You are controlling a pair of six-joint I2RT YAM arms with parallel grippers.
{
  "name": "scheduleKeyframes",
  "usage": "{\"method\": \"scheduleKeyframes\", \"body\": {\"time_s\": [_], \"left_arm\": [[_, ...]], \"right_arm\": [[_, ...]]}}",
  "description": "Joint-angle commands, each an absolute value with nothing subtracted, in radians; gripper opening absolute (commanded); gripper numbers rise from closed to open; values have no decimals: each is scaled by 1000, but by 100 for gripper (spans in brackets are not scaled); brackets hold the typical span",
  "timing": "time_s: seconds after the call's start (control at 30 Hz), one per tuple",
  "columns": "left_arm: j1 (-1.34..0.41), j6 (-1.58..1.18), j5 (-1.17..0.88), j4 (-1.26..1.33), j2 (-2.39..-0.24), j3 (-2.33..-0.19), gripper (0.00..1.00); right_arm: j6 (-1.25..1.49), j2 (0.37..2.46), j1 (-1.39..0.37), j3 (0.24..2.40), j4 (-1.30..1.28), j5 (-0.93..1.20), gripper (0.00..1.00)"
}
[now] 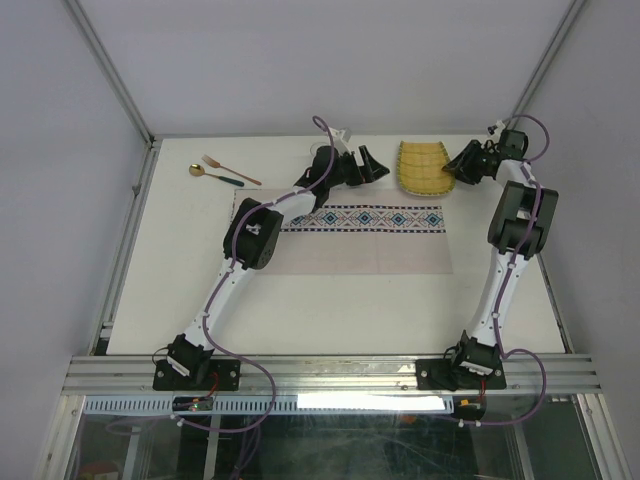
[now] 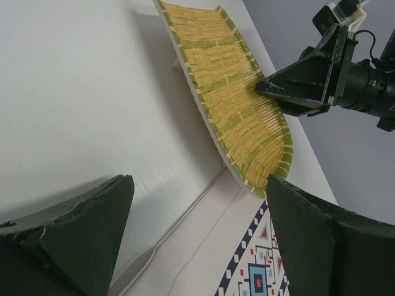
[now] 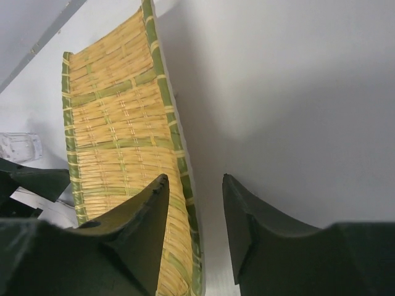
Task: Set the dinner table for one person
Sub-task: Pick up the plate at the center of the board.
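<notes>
At one o'clock on the wide white surface [image 1: 170, 290], right fingers [image 3: 139, 228] stand apart astride the three-o'clock rim of the bamboo mat [image 1: 421, 168]; left fingers [image 2: 74, 228] gape at its nine. Likely fetching it: next, pinch the rim and lift toward the placemat [image 1: 350, 250].

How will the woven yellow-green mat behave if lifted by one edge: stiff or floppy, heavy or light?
The woven mat looks thin, so it is probably light. It lies curved, not flat, so it may flex when lifted by one edge. Its ribbed weave should give the right fingers some friction, so slipping seems unlikely.
</notes>
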State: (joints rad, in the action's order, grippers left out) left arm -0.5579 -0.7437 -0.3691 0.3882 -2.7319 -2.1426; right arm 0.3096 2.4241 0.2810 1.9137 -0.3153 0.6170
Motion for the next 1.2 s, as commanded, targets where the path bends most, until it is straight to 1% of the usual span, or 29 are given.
{"method": "scheduleKeyframes", "body": {"time_s": [0.0,0.23,0.3,0.4,0.43,0.63,0.87,1.07,1.17], "left_arm": [[-570,-660,-363,349,-2672,-2216,92],[-571,-592,-348,290,-2587,-2225,93],[-571,-584,-350,283,-2564,-2219,92],[-571,-580,-351,278,-2542,-2213,93],[-571,-580,-352,277,-2539,-2213,93],[-569,-580,-363,276,-2521,-2202,93],[-571,-573,-366,270,-2517,-2196,93],[-570,-571,-370,270,-2505,-2175,92],[-571,-553,-362,262,-2483,-2160,92]], "right_arm": [[311,2441,276,1953,-296,669,42],[325,2458,272,1965,-294,686,38],[325,2459,272,1966,-294,693,33],[324,2460,272,1966,-294,698,19],[324,2460,272,1968,-296,699,17],[324,2463,272,1966,-298,709,19],[326,2453,271,1955,-286,722,18],[339,2427,271,1939,-258,745,16],[349,2416,271,1933,-241,767,13]]}}
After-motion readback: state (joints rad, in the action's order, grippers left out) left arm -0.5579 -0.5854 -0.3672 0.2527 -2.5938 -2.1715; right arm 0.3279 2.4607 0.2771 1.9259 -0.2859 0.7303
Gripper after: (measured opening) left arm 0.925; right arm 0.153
